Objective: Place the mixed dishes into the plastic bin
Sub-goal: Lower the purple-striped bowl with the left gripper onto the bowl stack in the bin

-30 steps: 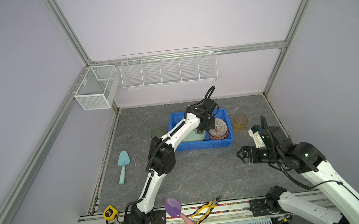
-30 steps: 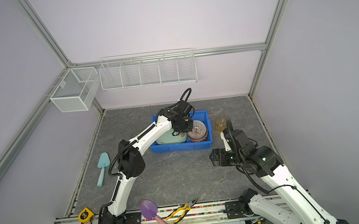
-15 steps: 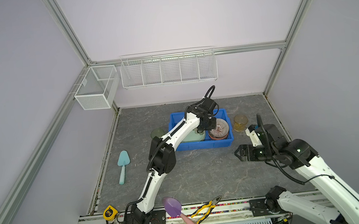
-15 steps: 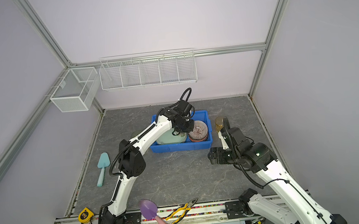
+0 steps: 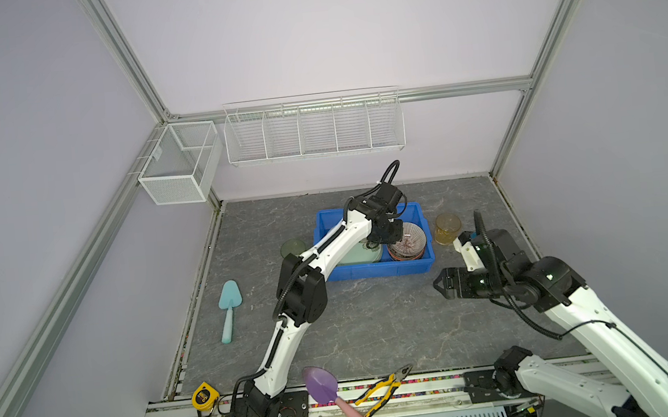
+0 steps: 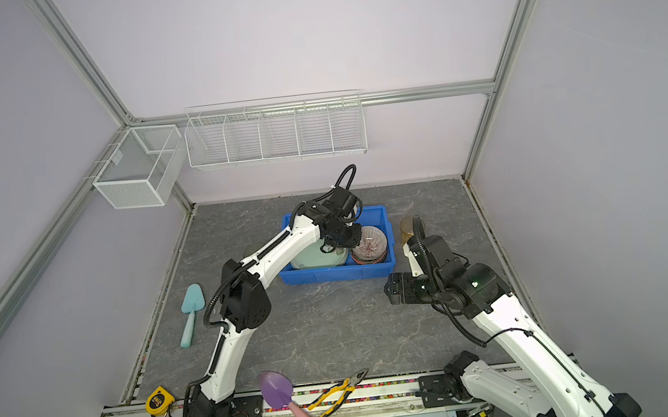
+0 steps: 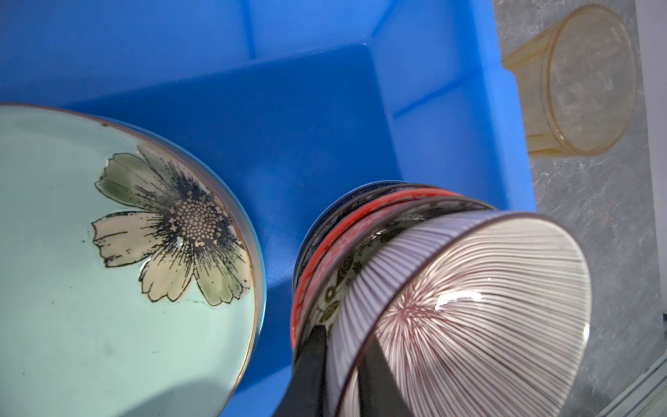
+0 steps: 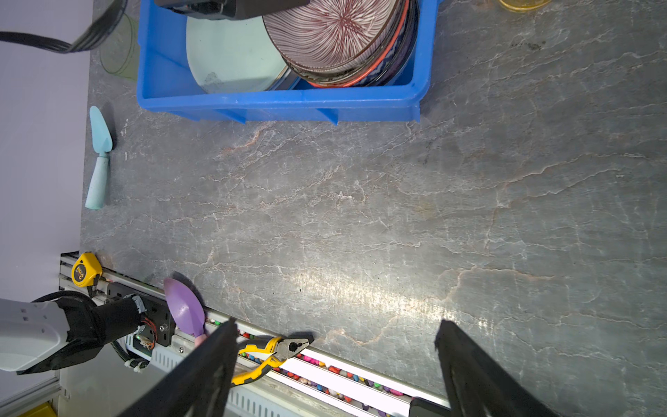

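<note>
In both top views a grey marbled table point(image 5: 377, 330) sits between lilac walls point(image 5: 309, 53), the plastic bin point(image 5: 376, 271) at its far middle. Your left arm point(image 5: 327, 247) stretches over it, left gripper point(image 5: 387, 235) down at the pink-striped bowl point(image 5: 408, 240), unmoved; the right gripper point(image 5: 442, 285) has edged left. In the left wrist view the fingers point(image 7: 310, 361) straddle that bowl's rim inside the bin; pinching or freed, you cannot tell. In the right wrist view your right jaws gape, empty.

Top views high, downward; wrists close; all share blue bin point(image 5: 376, 270).
</note>
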### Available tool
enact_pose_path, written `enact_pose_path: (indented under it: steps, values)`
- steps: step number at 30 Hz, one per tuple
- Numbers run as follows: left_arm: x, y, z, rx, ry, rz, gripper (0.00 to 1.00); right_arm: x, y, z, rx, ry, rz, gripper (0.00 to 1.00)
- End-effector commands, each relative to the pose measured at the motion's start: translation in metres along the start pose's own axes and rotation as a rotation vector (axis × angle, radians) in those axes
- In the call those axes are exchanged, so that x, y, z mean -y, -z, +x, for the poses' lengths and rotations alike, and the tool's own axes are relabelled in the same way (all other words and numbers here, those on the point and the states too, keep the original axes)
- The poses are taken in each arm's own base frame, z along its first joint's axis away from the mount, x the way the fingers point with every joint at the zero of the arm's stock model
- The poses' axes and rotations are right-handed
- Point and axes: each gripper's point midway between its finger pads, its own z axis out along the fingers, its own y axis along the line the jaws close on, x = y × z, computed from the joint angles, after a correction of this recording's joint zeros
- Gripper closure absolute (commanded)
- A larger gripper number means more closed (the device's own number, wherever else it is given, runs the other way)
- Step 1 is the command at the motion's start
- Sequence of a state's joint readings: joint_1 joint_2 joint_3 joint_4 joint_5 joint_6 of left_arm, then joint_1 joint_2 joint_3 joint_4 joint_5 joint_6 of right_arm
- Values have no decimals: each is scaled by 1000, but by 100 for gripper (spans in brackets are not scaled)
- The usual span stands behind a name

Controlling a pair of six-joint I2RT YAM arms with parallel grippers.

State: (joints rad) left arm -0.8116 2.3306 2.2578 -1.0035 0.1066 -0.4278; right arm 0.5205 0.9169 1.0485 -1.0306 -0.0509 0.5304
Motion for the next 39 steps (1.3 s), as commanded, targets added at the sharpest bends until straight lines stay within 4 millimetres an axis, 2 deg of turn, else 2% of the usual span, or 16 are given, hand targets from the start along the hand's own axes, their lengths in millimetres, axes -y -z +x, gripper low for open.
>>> enact_pose_path:
  steps: [1, 19, 31, 39]
  values:
    - [4, 10, 0, 4, -13, 14, 79, 1, -5, 3, -13, 5, -5, 12]
    - [11, 25, -11, 35, -18, 33, 44, 1, -6, 3, -15, 5, -3, 12]
    - [20, 31, -16, 49, -24, 70, 30, 2, -8, 4, -17, 6, -1, 12]
    - [16, 38, -14, 48, -35, 45, 19, 4, -8, 3, -16, 3, 1, 12]
